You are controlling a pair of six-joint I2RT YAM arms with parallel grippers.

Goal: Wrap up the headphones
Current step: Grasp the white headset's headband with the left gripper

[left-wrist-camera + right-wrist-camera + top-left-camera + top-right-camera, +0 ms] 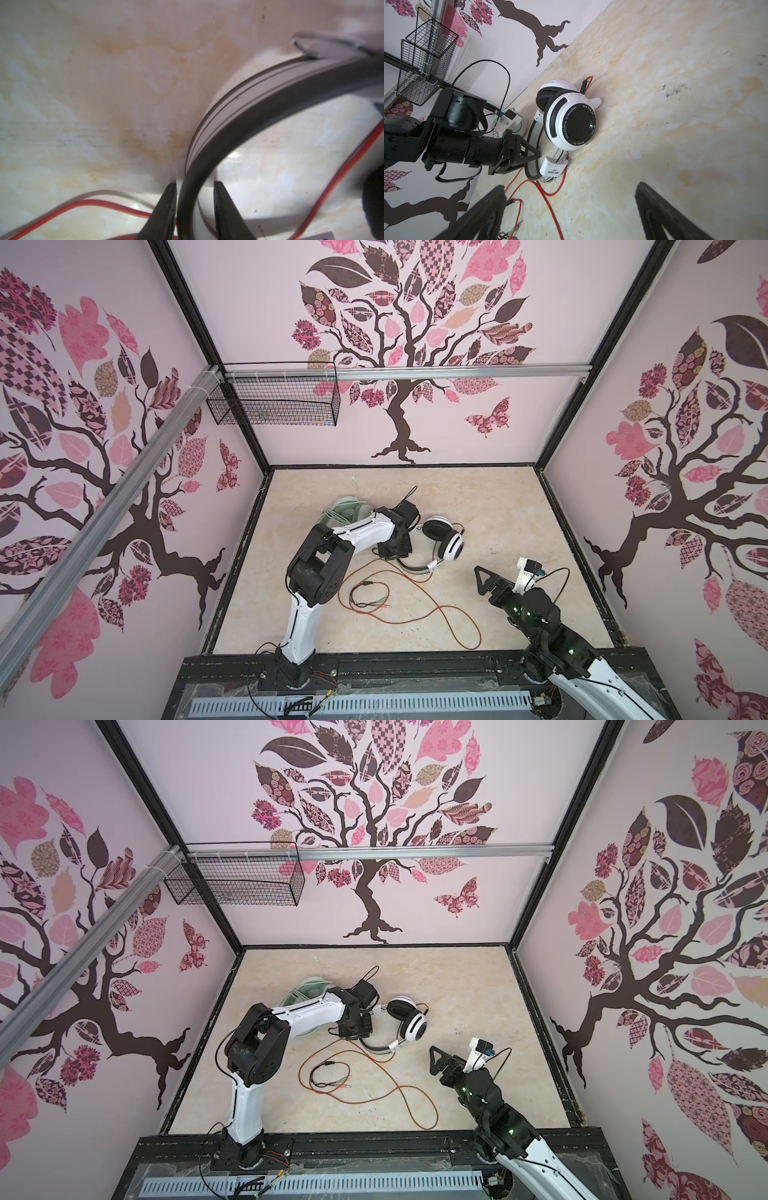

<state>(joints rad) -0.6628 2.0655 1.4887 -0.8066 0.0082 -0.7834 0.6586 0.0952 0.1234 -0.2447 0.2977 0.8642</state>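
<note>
The white-and-black headphones (451, 546) (413, 1027) (571, 122) lie mid-table on one earcup. Their thin dark band (239, 116) (532, 133) runs between the fingers of my left gripper (195, 184) (397, 553) (357, 1033). One finger sits almost against the band and a small gap shows at the other, so the jaws are narrow but still open. The orange-red cable (415, 610) (374, 1085) (550, 205) loops loosely over the table toward the front. The mint-green headphones (349, 508) (311, 986) lie behind my left arm, mostly hidden. My right gripper (571, 186) (482, 576) (436, 1056) hovers wide open to the right, empty.
A black wire basket (274, 400) (425, 60) hangs on the back rail at the upper left. The cable's plug ends (374, 605) lie in a small dark loop in front of the left arm. Walls enclose the marble-patterned table (519, 510) on three sides.
</note>
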